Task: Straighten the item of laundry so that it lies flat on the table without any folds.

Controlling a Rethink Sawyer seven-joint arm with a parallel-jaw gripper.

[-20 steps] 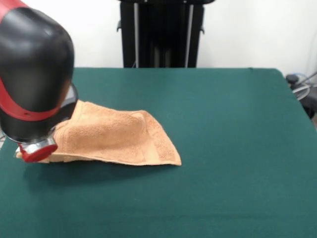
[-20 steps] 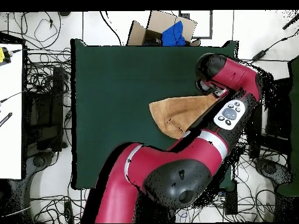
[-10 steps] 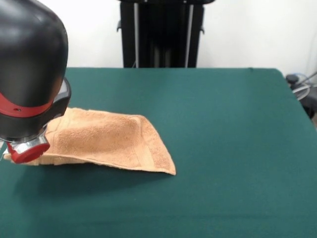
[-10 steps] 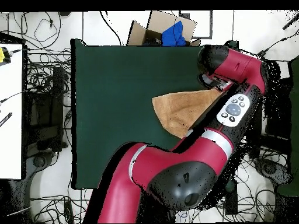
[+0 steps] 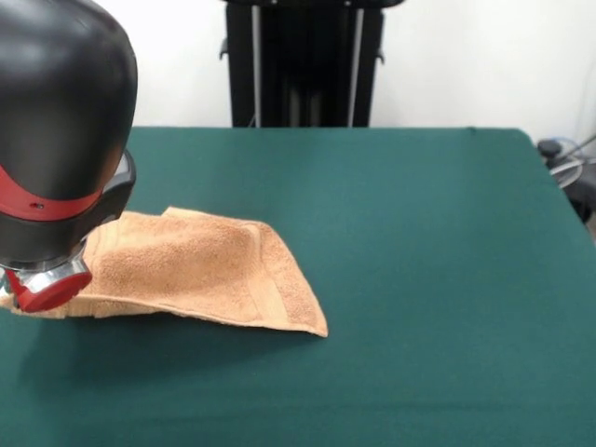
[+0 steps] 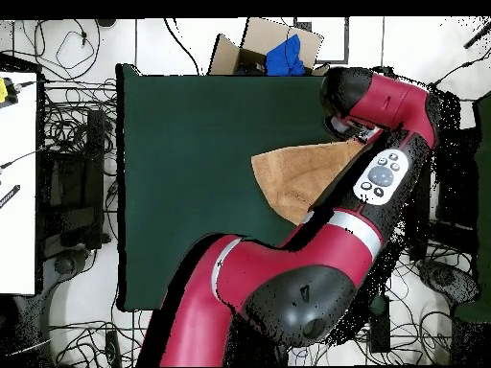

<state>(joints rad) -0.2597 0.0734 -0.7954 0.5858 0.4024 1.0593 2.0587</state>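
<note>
**Towel drawn out at the tabletop's edge**

Green felt covers the tabletop (image 5: pixel 419 233), and the peach towel (image 5: pixel 200 270) is seen lying near one side edge — one end raised under the arm's wrist (image 5: pixel 47 279), apparently so a fold can be pulled out. The fingers are clamped. A doubled layer remains along the near hem.

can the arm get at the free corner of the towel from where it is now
Probably yes. The towel's free corner lies on open table with nothing around it, and the arm hangs over the towel's opposite end.
</note>
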